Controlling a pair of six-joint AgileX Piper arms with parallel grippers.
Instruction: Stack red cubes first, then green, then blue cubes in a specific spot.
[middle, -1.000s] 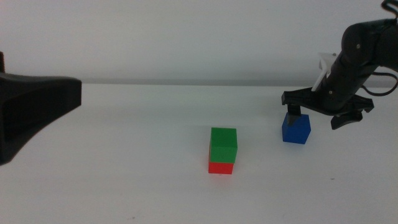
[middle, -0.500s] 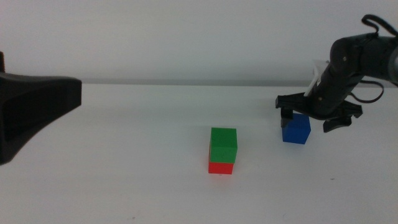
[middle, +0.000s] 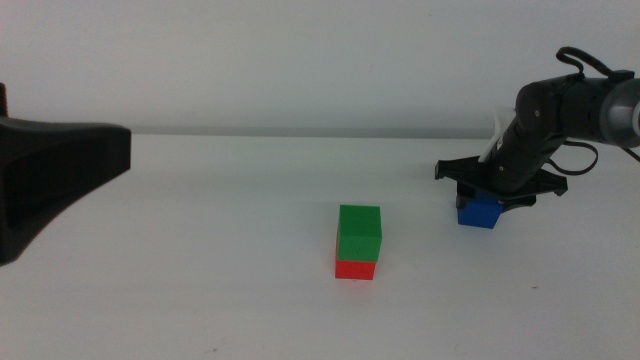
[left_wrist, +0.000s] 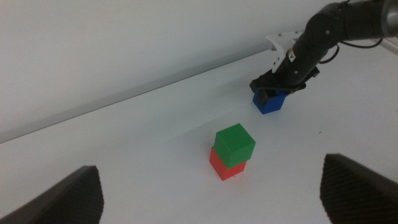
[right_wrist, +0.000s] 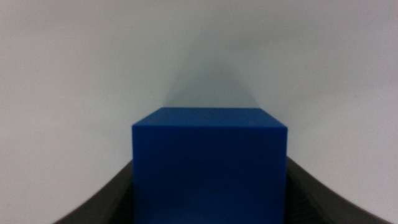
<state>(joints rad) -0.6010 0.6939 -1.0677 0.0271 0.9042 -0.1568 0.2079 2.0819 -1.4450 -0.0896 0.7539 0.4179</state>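
Green cube (middle: 359, 229) sits squarely on top of the red cube (middle: 355, 269), a tidy two-block stack standing on the white desk (middle: 200, 270), and that stack is our landmark. Off to its right and a little farther back rests the blue cube (middle: 479, 212), flat on the desk, well apart from the stack. The right gripper (middle: 497, 190) is down on it, black arm arching in from the right side, jaws reaching down on either side of the cube's upper half. From the right wrist camera the blue cube (right_wrist: 209, 165) fills the space between the two dark jaws, one showing at each lower flank, set close to its sides; whether they are actually pressing on it, I cannot tell. The left wrist camera looks over the whole scene: green cube (left_wrist: 234, 144) on red cube (left_wrist: 221, 168), blue cube (left_wrist: 269, 102) beyond with the right gripper (left_wrist: 275, 89) over it. The left gripper (left_wrist: 211, 193) waits well back from the stack, jaws spread wide apart, holding nothing.
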